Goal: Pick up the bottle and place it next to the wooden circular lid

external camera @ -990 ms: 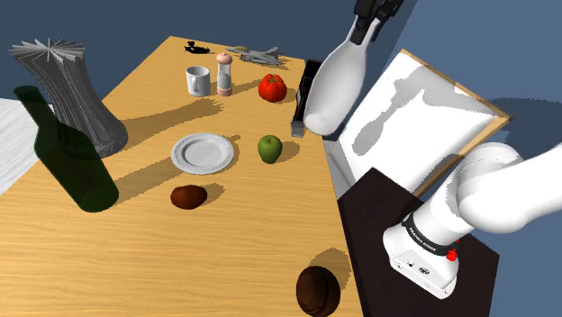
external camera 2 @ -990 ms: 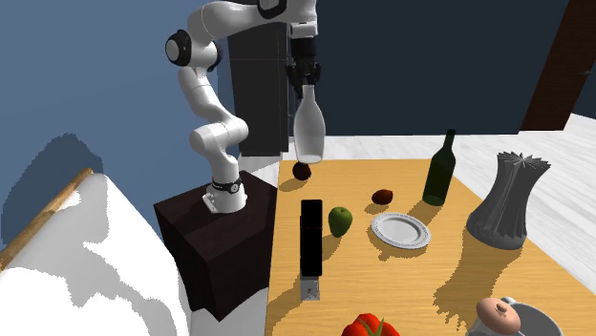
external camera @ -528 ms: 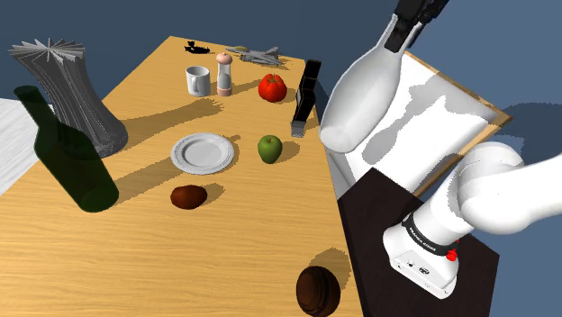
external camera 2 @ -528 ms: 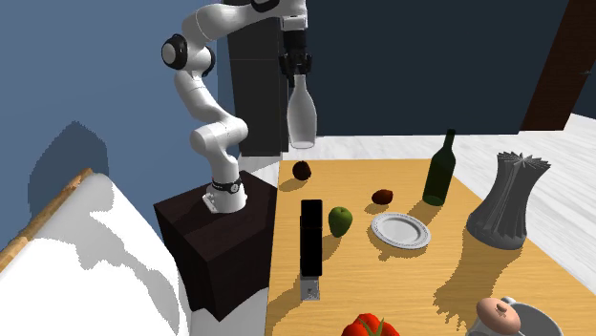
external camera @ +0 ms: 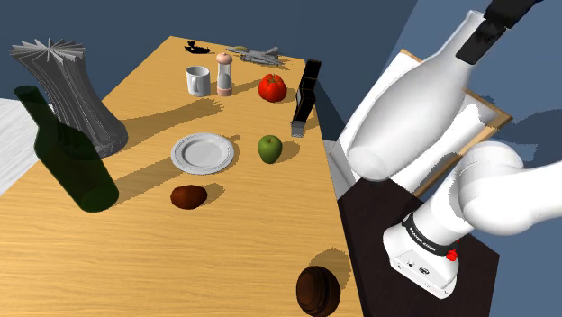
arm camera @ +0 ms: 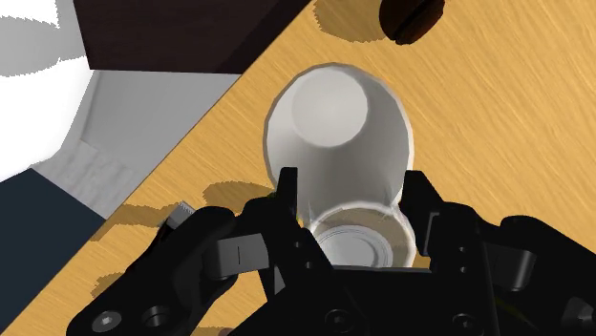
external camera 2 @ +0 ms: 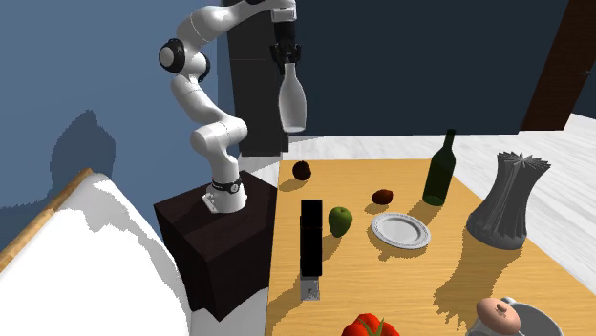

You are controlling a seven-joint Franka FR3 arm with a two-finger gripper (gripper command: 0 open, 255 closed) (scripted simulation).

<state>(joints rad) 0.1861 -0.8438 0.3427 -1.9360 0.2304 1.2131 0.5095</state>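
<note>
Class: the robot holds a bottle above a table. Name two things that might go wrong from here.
1. The gripper clasps the white bottle by its neck alone, high above the table; it may slip or swing.
2. The round brown lid sits close to the table's edge by the stand; a bottle set beside it may tip off or knock it.
</note>
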